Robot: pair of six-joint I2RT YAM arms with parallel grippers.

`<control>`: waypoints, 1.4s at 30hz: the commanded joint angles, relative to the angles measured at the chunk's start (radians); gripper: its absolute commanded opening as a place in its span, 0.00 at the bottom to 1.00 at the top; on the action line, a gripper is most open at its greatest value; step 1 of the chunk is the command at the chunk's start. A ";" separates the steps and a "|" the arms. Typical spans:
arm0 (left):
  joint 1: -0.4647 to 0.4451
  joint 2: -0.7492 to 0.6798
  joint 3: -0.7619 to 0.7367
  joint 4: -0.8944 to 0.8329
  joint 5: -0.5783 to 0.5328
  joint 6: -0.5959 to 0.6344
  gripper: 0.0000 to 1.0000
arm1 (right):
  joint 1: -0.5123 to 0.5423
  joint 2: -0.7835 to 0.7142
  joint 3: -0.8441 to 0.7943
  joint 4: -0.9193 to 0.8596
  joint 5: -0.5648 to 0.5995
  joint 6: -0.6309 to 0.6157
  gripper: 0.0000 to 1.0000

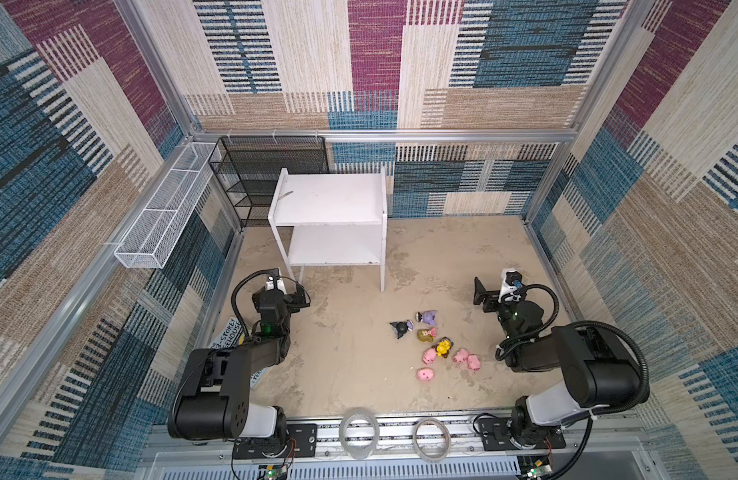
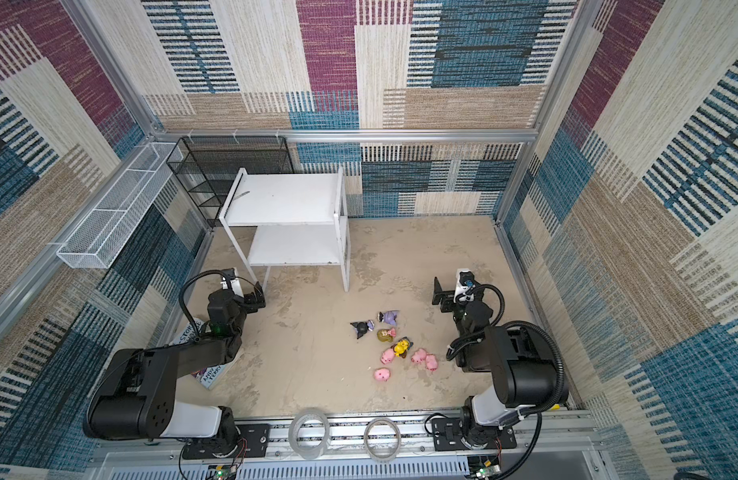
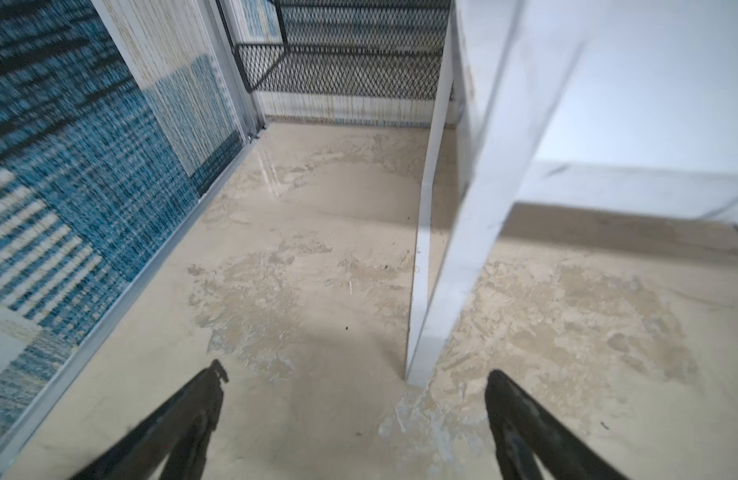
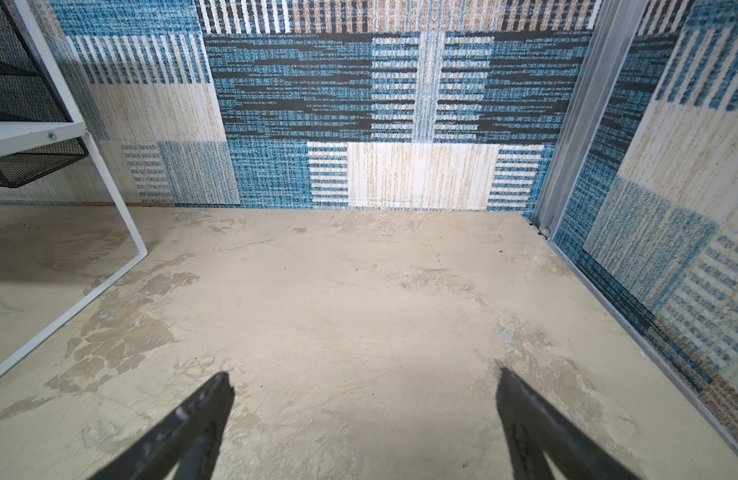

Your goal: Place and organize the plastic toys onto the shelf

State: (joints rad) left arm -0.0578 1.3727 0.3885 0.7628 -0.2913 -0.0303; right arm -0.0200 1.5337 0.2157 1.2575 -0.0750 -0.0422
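Two tape rings (image 1: 342,430) are seen nearest, on the front rail (image 1: 396,432). The left gripper (image 1: 298,297), spread and empty, is held beside a leg of the shelf (image 1: 330,199), on which no toy is seen. The plastic toys (image 1: 429,355), small toppled figures, are clustered on the bench (image 1: 350,353) nearer the right gripper (image 1: 480,293), likewise spread empty and turned away from them.

- robot test cell, laboratory type.
- aluminium frame (image 1: 384,135) encloses it; carpet panels (image 1: 525,62) line the walls.
- left arm (image 1: 217,382) and right arm (image 1: 583,374) mounted on a slotted rail (image 1: 396,434).
- worn tabletop (image 1: 342,353) serves as floor.
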 commanded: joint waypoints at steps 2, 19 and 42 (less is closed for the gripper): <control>-0.059 -0.105 0.006 -0.111 -0.263 -0.023 0.99 | 0.002 0.001 0.005 0.008 0.009 0.012 1.00; -0.394 -0.516 0.290 -1.350 -0.543 -0.670 0.99 | 0.001 0.001 0.003 0.009 0.008 0.011 1.00; -0.460 -0.541 0.263 -1.346 0.144 -0.533 0.99 | 0.295 -0.185 0.559 -1.458 -0.019 0.299 1.00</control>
State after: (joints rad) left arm -0.5079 0.8230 0.6525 -0.6308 -0.2253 -0.6121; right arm 0.2249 1.3724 0.7742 -0.0082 -0.0727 0.1871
